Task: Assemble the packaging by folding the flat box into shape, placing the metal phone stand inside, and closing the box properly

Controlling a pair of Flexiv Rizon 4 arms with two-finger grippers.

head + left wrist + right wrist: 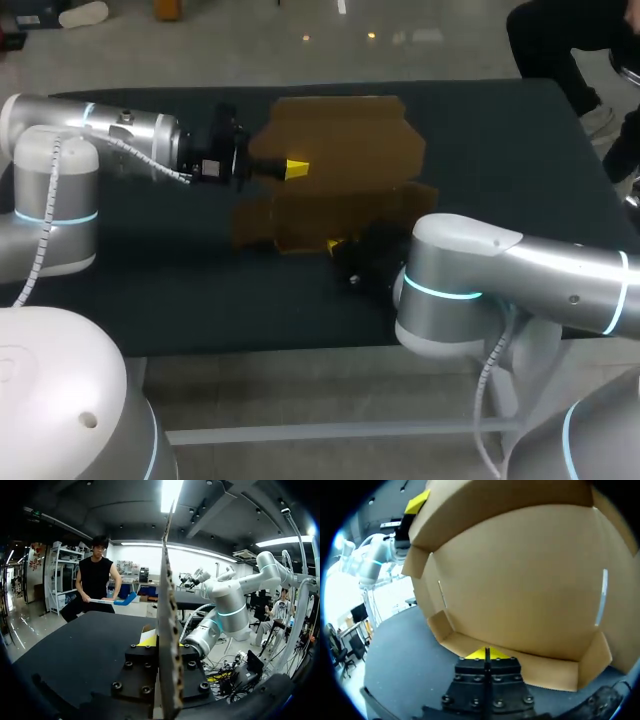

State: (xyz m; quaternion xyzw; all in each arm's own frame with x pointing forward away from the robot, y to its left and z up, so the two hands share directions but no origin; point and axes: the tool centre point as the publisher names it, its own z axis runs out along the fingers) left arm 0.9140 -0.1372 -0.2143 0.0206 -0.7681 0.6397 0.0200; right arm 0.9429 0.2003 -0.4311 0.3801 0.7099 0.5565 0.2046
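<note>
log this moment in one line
box: partly folded | left jaws: shut on far panel | right jaws: shut, at near flap | stand: unseen

a robotics lab: two silver robot arms, left arm (60, 150) and right arm (530, 265), with glowing blue rings (55, 216) and trailing cable (42, 235), at a black table (500, 150).

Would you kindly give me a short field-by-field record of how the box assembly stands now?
box: brown cardboard box, partly folded, flaps open, on the dark table
left claw: shut on a box panel, seen edge-on in its grip
right claw: closed at the near flap; whether it pinches it is unclear
metal phone stand: not visible in any view
</note>
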